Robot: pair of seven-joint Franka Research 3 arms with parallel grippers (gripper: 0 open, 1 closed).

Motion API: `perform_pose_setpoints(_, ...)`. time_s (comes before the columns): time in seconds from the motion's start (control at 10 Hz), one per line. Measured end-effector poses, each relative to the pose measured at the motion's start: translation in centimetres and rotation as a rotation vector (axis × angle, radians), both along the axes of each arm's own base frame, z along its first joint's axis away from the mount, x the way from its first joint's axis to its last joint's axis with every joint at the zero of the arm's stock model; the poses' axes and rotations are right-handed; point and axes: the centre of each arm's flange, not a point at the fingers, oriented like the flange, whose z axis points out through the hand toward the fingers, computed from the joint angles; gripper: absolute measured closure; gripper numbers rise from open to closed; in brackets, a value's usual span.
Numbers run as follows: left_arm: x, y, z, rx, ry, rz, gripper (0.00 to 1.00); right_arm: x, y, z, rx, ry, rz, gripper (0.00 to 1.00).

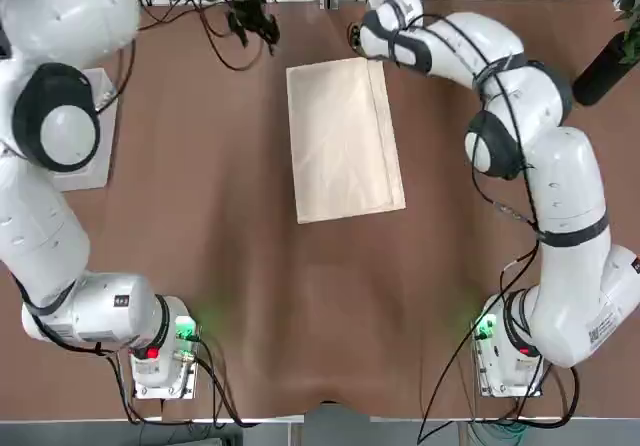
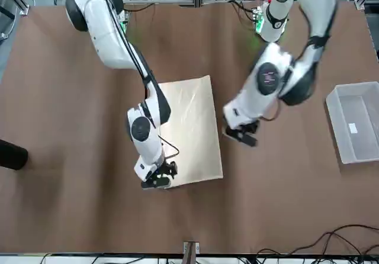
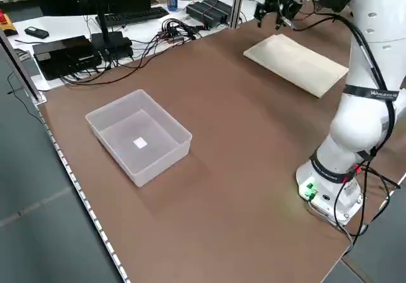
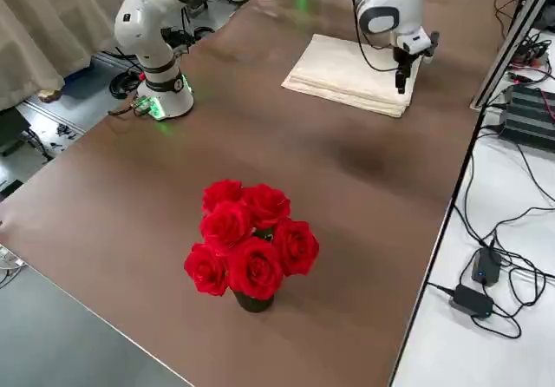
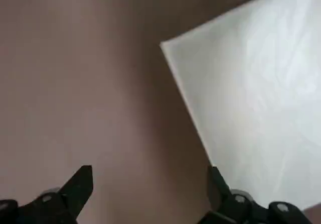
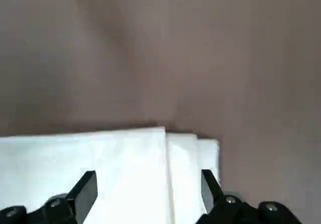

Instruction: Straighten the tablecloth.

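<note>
Overhead, folded cream tablecloth (image 1: 345,138) unmarked, left hand (image 2: 240,135) released beside it, right hand (image 2: 159,180) released at its corner

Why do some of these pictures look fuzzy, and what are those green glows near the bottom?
Both wrist views are soft: the tablecloth looks washed-out white, its weave lost. In the front view the left gripper is smeared. In the top view the green glows are lamps on the arm bases, tinting the brown cover. The right side view shows the roses sharp.
</note>
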Motion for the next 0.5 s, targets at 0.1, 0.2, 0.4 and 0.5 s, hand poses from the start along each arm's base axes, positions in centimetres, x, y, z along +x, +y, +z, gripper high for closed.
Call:
perform_pose_setpoints(0.1, 0.5, 1.9, 2.0, 0.003, -0.031, 0.032, 0.0, 0.2, -2.2, 1.7, 0.003, 0.057, 0.019, 0.11)
perform_pose_setpoints(0.2, 0.5, 3.0, 3.7, 0.009, -0.055, 0.051, 0.0, 0.4, -5.1, 2.6, 0.06, 0.125, 0.03, 0.11)
perform_pose_setpoints(0.4, 0.2, 5.5, 6.7, 0.036, -0.078, 0.095, 0.0, 0.5, -12.0, 1.8, 0.185, 0.224, 0.033, 0.11)
perform_pose_setpoints(0.5, 0.1, 7.5, 8.2, 0.042, -0.079, 0.136, 0.0, -0.3, -14.1, 0.8, 0.229, 0.254, 0.027, 0.11)
